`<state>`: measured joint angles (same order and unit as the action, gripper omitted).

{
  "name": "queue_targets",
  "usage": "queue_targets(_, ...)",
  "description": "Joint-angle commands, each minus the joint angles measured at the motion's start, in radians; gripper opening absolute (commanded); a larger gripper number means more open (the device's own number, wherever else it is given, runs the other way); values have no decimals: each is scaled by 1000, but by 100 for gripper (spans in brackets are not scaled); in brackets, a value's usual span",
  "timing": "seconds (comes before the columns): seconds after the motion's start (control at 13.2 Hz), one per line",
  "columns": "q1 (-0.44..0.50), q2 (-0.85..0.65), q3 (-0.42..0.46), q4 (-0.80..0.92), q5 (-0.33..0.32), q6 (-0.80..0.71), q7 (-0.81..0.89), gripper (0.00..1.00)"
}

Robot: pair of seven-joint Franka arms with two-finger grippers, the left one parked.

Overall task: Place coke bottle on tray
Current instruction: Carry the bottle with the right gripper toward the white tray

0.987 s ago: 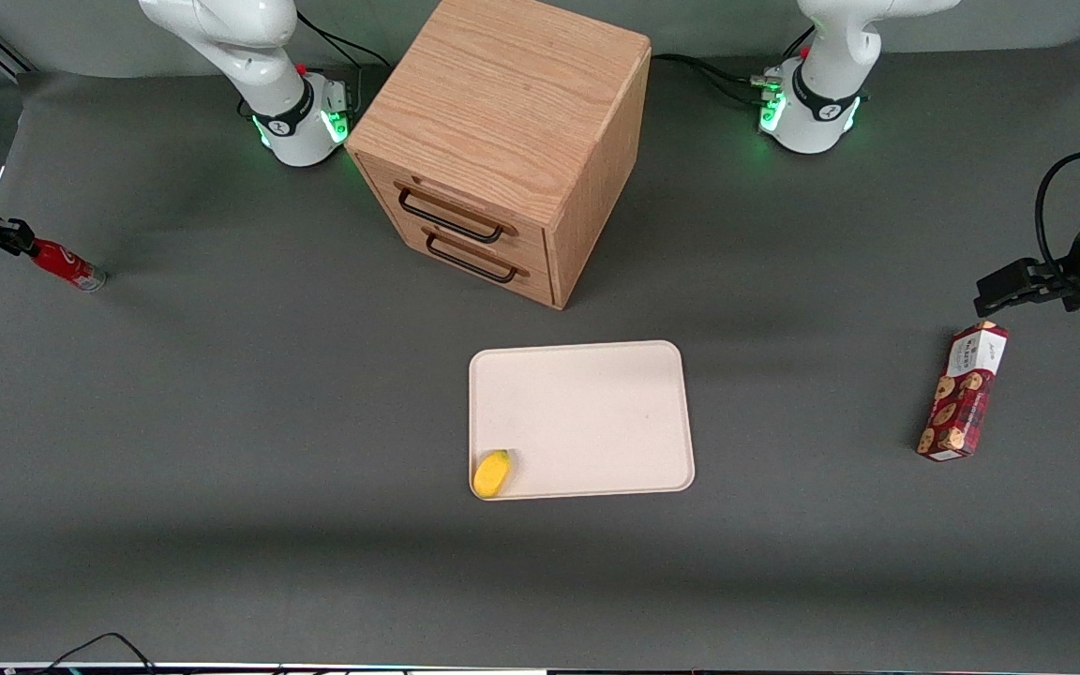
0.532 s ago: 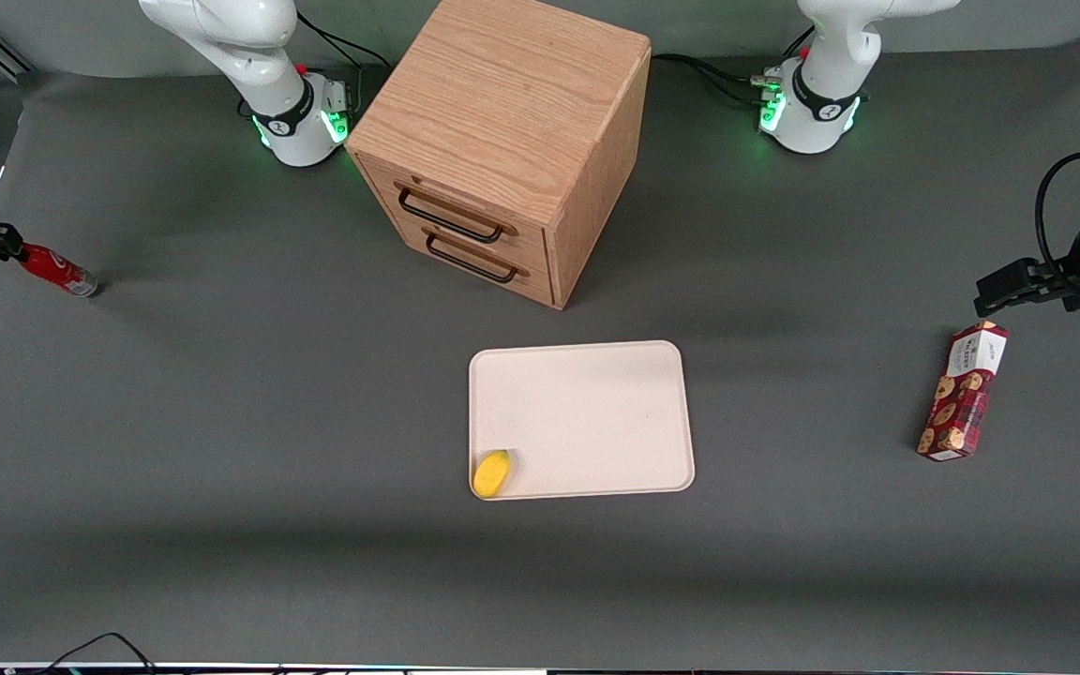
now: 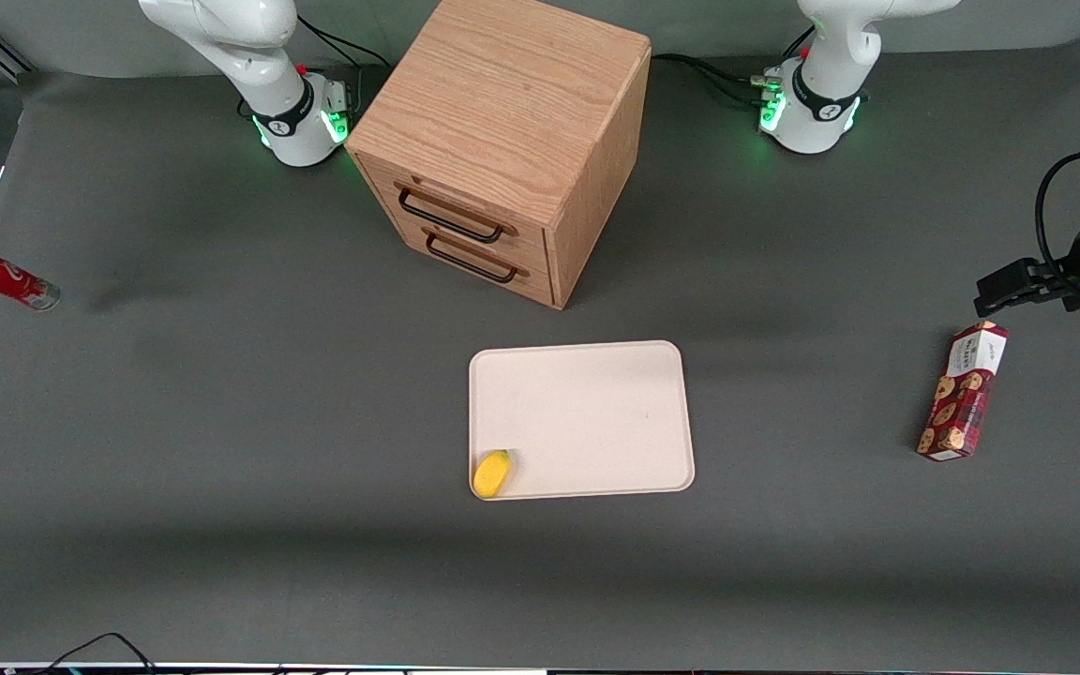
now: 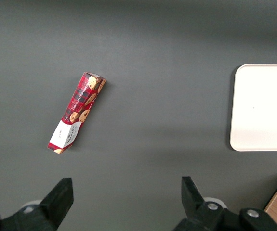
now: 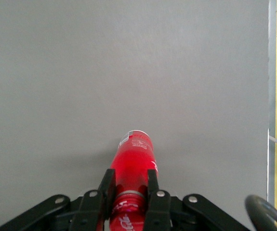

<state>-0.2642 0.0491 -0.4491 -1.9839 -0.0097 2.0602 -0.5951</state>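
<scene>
Two gripper [image 5: 130, 192] fingers clamped on coke bottle [image 5: 132, 156] near its cap, at bench [image 3: 221, 422] edge, well apart from tray [image 3: 581, 418]; could pivot, slip mid-carry.

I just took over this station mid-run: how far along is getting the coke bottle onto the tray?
Done: the hand is shut on the coke bottle, at the working arm's end of the table. In hand: the bottle hangs tilted at that table edge, well away from the tray. Left: carrying it across and setting it down there. The tray holds only a small yellow object in one corner.
</scene>
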Motion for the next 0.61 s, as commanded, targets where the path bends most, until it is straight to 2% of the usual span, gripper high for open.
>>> queue_targets(0.0, 2, -3, 82, 129, 8, -127, 141, 0)
queue_targets(0.53, 2, -2, 447, 364, -1, -395, 720, 0)
